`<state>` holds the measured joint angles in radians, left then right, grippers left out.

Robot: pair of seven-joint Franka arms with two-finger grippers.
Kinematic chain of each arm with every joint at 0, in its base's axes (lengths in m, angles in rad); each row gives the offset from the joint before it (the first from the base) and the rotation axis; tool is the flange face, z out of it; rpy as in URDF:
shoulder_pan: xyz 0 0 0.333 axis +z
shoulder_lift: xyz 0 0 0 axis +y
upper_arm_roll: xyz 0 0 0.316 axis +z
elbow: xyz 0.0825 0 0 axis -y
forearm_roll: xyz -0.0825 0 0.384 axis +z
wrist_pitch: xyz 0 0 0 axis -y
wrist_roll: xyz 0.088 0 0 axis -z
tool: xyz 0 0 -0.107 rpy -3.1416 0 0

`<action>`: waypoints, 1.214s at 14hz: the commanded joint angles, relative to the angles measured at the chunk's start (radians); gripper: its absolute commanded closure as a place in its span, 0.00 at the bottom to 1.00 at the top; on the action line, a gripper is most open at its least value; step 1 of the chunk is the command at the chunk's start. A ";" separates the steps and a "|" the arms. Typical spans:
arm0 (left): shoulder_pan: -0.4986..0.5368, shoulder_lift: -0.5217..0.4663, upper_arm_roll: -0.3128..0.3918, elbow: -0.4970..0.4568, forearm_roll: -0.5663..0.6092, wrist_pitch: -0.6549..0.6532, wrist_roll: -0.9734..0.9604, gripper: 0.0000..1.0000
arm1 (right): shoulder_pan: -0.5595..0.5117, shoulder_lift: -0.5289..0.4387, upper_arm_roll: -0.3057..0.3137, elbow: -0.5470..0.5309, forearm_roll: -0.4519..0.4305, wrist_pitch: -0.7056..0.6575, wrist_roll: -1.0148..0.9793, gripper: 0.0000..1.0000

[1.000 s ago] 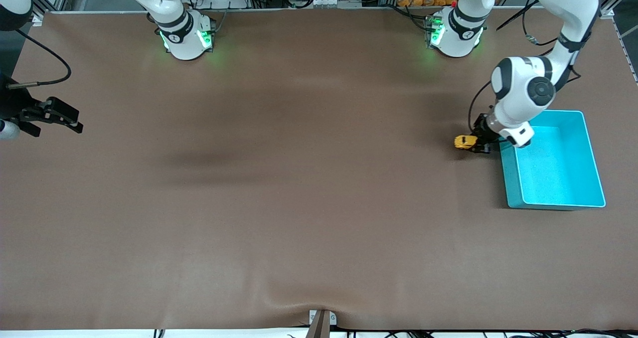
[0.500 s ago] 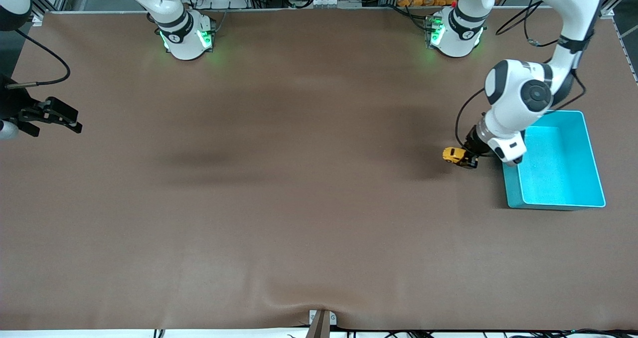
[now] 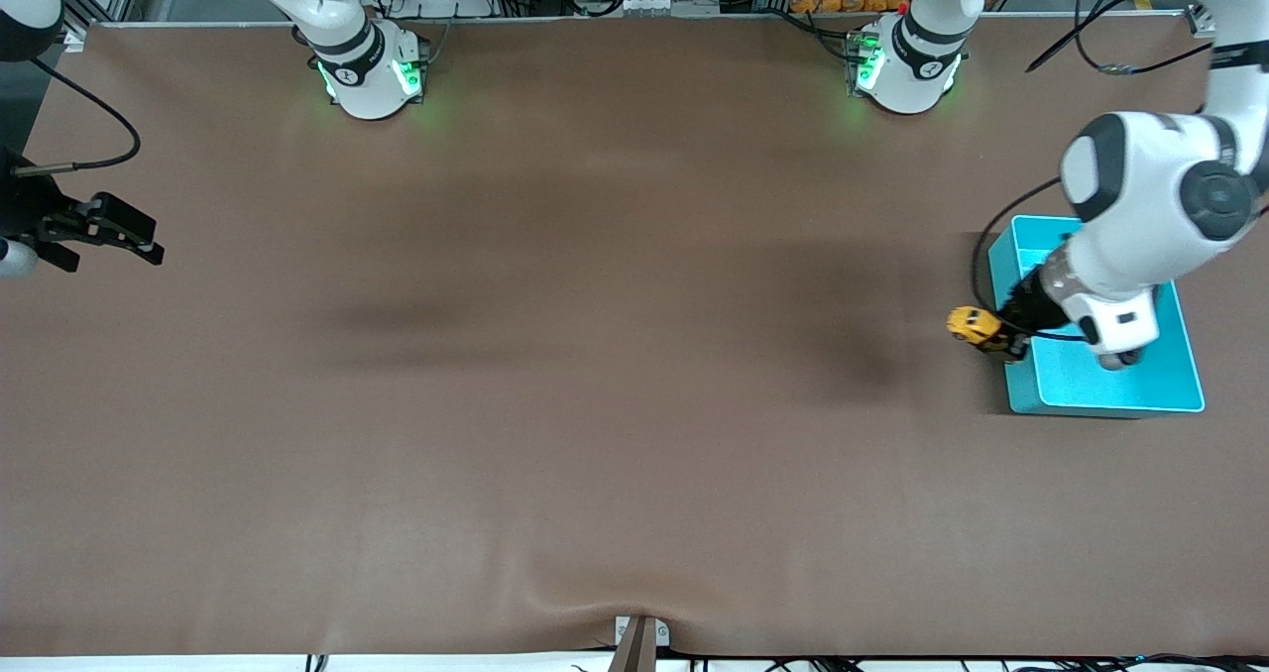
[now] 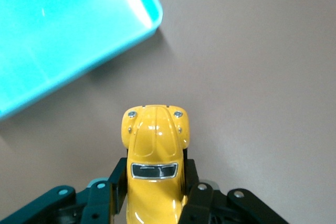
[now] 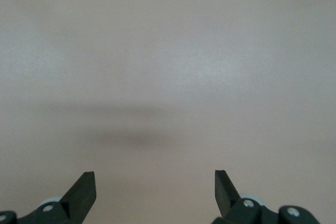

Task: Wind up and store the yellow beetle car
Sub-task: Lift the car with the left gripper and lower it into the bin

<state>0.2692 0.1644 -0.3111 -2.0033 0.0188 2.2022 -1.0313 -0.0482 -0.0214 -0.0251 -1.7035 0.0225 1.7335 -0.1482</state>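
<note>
- Inside, the turquoise bin at the left arm's end of the table is showing only bare floor where the arm is not hiding it.
- No readable writing is showing anywhere.
- The left gripper is clamping the yellow beetle car by its sides, holding it over the table just beside the bin's rim.
- The right gripper is waiting with jaws spread wide, holding nothing, over the right arm's end of the table.

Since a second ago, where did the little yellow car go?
The left gripper, shut on the yellow car, carried it nearer the front camera along the blue bin, and the arm swung over the bin. The car is not in the bin yet. The bin stayed put, and the right gripper waited open at its end of the table.
</note>
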 commanded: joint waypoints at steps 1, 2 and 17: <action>0.047 0.018 -0.008 0.034 0.053 -0.030 0.149 1.00 | -0.001 -0.003 0.001 0.010 -0.009 -0.012 -0.010 0.00; 0.064 0.026 -0.008 0.035 0.056 -0.029 0.222 1.00 | 0.001 -0.005 0.001 0.010 -0.009 -0.012 -0.010 0.00; 0.344 0.262 -0.010 0.052 0.222 0.163 1.060 1.00 | 0.002 -0.005 0.002 0.012 -0.009 -0.012 -0.010 0.00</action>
<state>0.5679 0.4047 -0.3067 -1.9604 0.2164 2.3335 -0.0572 -0.0482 -0.0214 -0.0235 -1.7027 0.0225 1.7335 -0.1482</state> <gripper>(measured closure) 0.533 0.000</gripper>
